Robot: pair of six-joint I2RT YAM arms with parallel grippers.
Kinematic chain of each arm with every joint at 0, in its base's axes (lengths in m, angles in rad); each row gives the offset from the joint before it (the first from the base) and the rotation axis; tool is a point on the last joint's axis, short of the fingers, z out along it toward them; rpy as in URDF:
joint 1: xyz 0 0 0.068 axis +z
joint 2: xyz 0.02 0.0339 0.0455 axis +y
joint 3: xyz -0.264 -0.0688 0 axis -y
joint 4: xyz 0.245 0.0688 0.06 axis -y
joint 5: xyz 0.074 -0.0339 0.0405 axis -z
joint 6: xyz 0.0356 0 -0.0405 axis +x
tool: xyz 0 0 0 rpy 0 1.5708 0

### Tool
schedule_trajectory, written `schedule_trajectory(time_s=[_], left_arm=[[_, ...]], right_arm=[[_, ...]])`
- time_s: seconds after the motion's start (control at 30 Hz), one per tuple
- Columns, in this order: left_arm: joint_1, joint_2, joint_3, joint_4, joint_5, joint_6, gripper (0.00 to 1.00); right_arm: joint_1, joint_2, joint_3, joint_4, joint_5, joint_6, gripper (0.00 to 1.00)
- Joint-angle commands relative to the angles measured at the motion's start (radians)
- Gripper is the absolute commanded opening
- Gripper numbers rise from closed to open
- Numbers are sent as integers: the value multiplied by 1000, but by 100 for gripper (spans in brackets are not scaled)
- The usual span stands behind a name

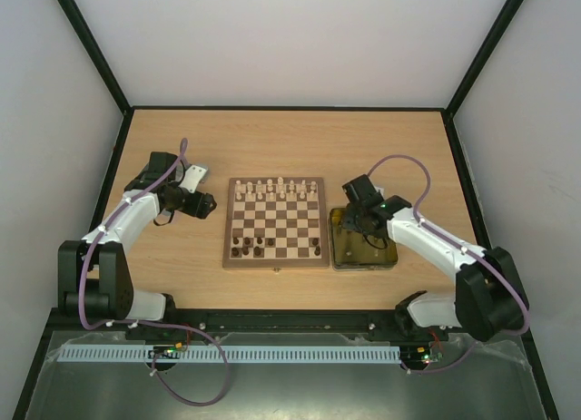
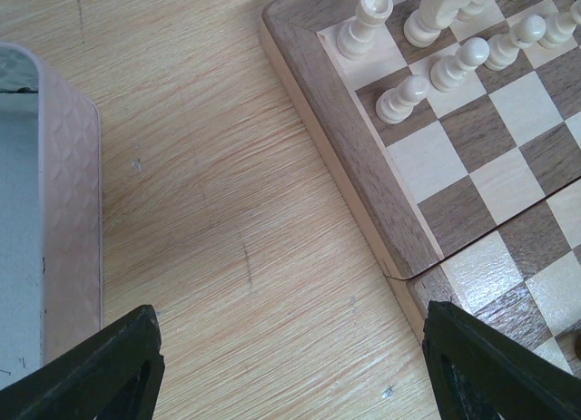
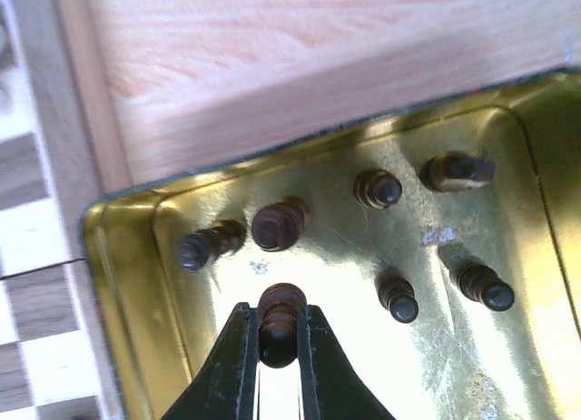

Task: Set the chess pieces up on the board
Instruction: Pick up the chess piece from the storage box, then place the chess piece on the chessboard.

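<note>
The jaws of the right gripper (image 3: 280, 334) are narrow and pinch a dark brown piece (image 3: 281, 304) by its turned body, over the yellow-lined tin (image 3: 536, 284). The piece looks light, stiff and smooth, with a round profile that could roll or twist out, so a square pinch low on the stem, just above the base, seems safest for standing it upright. Six more dark pieces (image 3: 281, 225) sit in the tin beyond it, all standing upright. Just left of the tin lies the board (image 1: 272, 262), with the pale pieces (image 1: 277, 189) lined up along its two far rows and a few dark ones (image 1: 247, 247) at its near left corner. Left of the board, the left gripper (image 2: 290, 366) hangs with its jaws wide over bare desk (image 2: 227, 211), holding nothing, between the board's edge and the pale pink box.
</note>
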Motion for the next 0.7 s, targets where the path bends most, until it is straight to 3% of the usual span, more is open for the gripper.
schedule_trajectory(time_s=[0.0,0.13,0.23,0.43,0.67], left_arm=[[6,3,-12,7,11,0,79],[6,2,-12,7,11,0,79],[6,4,-10,7,10,0,79],[6,2,-11,7,4,-1,79],[6,-3,-14,5,3,0,79]], right_arm=[[-4,-58,57,-94,53,-26,2],[31,-65,74,-96,24,-24,2],[141,-33,121,-105,52,7,2],[359,121,244,-109,79,64,2],[455,261,316,-46,23,88,2]])
